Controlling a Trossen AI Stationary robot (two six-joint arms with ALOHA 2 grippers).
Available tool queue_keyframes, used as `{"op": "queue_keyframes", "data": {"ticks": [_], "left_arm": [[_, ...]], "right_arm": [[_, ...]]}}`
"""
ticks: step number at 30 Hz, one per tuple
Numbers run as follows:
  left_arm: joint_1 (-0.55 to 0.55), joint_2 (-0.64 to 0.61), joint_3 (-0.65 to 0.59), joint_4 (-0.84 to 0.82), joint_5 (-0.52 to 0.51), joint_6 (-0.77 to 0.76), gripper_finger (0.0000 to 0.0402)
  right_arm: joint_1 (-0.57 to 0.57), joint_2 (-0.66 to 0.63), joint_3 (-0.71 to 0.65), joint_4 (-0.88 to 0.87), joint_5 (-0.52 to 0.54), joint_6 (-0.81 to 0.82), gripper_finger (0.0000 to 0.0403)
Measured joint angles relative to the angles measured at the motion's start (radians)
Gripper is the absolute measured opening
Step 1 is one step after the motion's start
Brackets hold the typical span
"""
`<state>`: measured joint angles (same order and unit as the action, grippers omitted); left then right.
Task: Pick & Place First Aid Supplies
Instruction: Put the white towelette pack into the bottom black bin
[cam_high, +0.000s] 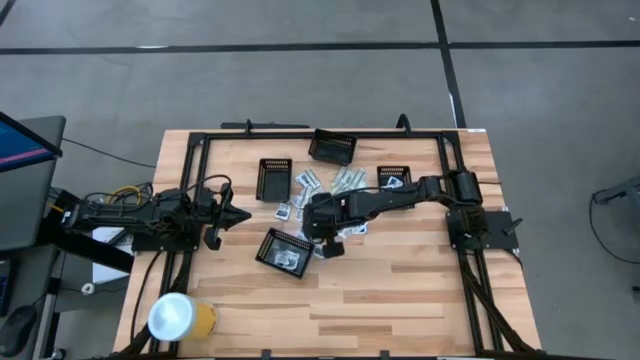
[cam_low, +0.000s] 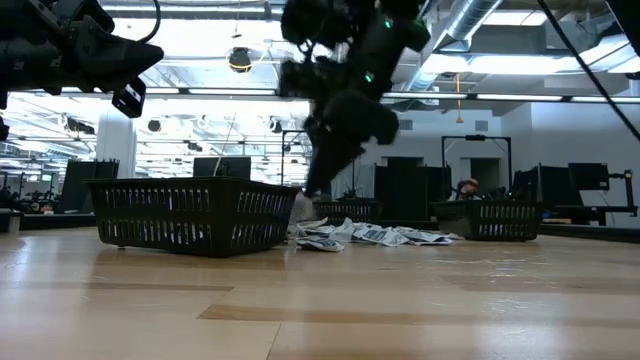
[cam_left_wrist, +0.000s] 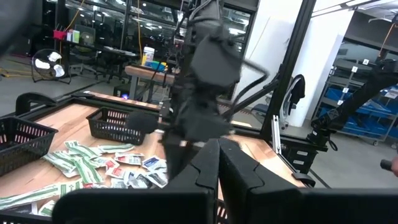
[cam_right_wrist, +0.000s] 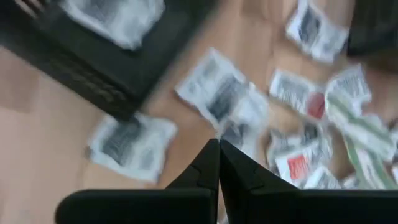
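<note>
- Four black mesh trays stand on the wooden desk (cam_high: 400, 290).
- The near tray (cam_high: 282, 251), left of centre, holds a few white sachets (cam_high: 289, 259); in the right wrist view a pale sachet (cam_right_wrist: 115, 17) lies inside it.
- The left-middle tray (cam_high: 273, 179) stands farther back; I cannot tell what it holds.
- The far tray (cam_high: 333, 148) sits tilted near the far edge of the desk; its contents cannot be made out.
- The small tray (cam_high: 393, 177) lies to the right, partly under the right arm; a white sachet can be seen inside it.
- The first aid supplies (cam_high: 325, 188) lie loose on the desk between the trays: squarish white sachets with blue or red marks and slim green-white strips (cam_left_wrist: 69, 163).
- One sachet (cam_right_wrist: 129, 147) lies on the desk just beside the near tray.
- The right claw (cam_high: 330, 246) hangs over the near edge of the loose pile, just right of the near tray, its fingers shut on a white sachet.
- The left claw (cam_high: 240, 216) waits at the left of the desk, pointing towards the pile, fingers shut and empty.
- A yellow cup (cam_high: 181, 317) with a white lid stands at the near left corner.
</note>
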<state>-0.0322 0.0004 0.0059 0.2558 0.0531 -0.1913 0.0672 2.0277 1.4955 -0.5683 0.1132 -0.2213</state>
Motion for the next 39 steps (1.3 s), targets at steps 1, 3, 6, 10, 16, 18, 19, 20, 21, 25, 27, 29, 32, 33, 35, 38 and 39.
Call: {"op": "queue_keyframes", "data": {"ticks": [1, 3, 6, 10, 16, 18, 19, 20, 21, 25, 27, 29, 32, 33, 35, 38, 39], "left_arm": [[0.0, 0.0, 0.0, 0.0, 0.0, 0.0, 0.0008], [0.0, 0.0, 0.0, 0.001, 0.0, 0.0, 0.0008], [0.0, 0.0, 0.0, 0.001, 0.0, 0.0, 0.0008], [0.0, 0.0, 0.0, 0.001, 0.0, 0.0, 0.0008], [0.0, 0.0, 0.0, 0.001, 0.0, 0.0, 0.0008], [0.0, 0.0, 0.0, 0.001, 0.0, 0.0, 0.0008], [0.0, 0.0, 0.0, 0.001, 0.0, 0.0, 0.0008], [0.0, 0.0, 0.0, 0.001, 0.0, 0.0, 0.0008], [0.0, 0.0, 0.0, 0.001, 0.0, 0.0, 0.0008], [0.0, 0.0, 0.0, 0.001, 0.0, 0.0, 0.0008], [0.0, 0.0, 0.0, 0.001, 0.0, 0.0, 0.0008], [0.0, 0.0, 0.0, 0.001, 0.0, 0.0, 0.0008], [0.0, 0.0, 0.0, 0.001, 0.0, 0.0, 0.0008], [0.0, 0.0, 0.0, 0.0, 0.0, 0.0, 0.0008], [0.0, 0.0, 0.0, 0.001, 0.0, 0.0, 0.0008], [0.0, 0.0, 0.0, 0.001, 0.0, 0.0, 0.0008], [0.0, 0.0, 0.0, 0.001, 0.0, 0.0, 0.0008]], "right_arm": [[0.007, 0.0, 0.013, -0.001, 0.022, -0.011, 0.0], [0.019, 0.0, 0.044, -0.004, 0.066, -0.037, 0.0], [0.034, 0.0, 0.076, -0.008, 0.119, -0.071, 0.0], [0.051, 0.0, 0.089, -0.022, 0.138, -0.077, 0.0], [0.095, 0.0, 0.106, 0.03, 0.127, -0.189, 0.0], [0.117, 0.0, 0.114, 0.052, 0.123, -0.245, 0.0], [0.127, 0.0, 0.116, 0.06, 0.123, -0.272, 0.0], [0.138, 0.0, 0.118, 0.073, 0.121, -0.298, 0.0], [0.147, 0.0, 0.118, 0.087, 0.12, -0.321, 0.0], [0.169, 0.002, 0.118, 0.118, 0.12, -0.362, 0.0], [0.173, 0.005, 0.118, 0.12, 0.12, -0.361, 0.0], [0.177, 0.005, 0.118, 0.127, 0.12, -0.344, 0.0002], [0.186, 0.005, 0.118, 0.129, 0.12, -0.311, 0.0012], [0.188, 0.005, 0.118, 0.128, 0.12, -0.306, 0.0019], [0.192, 0.005, 0.118, 0.127, 0.12, -0.305, 0.0035], [0.195, 0.005, 0.118, 0.118, 0.118, -0.304, 0.0064], [0.194, 0.005, 0.118, 0.113, 0.119, -0.303, 0.0074]]}}
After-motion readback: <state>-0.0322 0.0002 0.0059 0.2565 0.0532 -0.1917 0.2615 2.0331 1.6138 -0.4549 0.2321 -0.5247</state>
